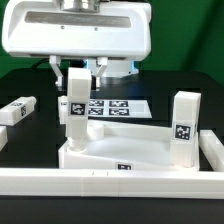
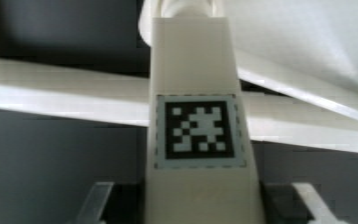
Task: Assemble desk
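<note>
You see a black tabletop (image 1: 30,140) edged by long white border rails (image 1: 110,182). The two-finger gripper (image 2: 197,200) is clamped on an upright white square-section plastic leg (image 2: 197,70), which stands at the exterior view's left corner of the flat white rimmed desk slab (image 1: 110,155). The leg's only labels are black-and-white square tags (image 2: 197,130).

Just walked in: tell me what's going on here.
The robot's end effector grips a white square-section plastic leg upright at the flat white rimmed desk slab's corner on the exterior view's left. A second leg stands upright at the corner on that view's right; a third leg lies loose nearby.
</note>
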